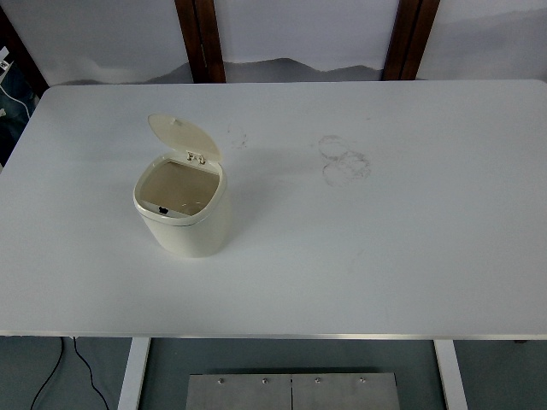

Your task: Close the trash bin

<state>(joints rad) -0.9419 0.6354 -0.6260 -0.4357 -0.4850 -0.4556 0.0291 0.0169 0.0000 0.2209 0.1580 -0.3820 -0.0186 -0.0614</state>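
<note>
A small cream trash bin [186, 226] stands upright on the white table [385, 256], left of the middle. Its lid [184, 137] is swung open and stands up at the bin's far side, hinged at the back rim. The inside of the bin looks empty. Neither of my hands nor arms shows in the head view.
Faint grey ring marks [345, 161] stain the table right of the middle. Two dark wooden posts [202, 38] stand behind the far edge. Cables [64, 367] hang below the near left corner.
</note>
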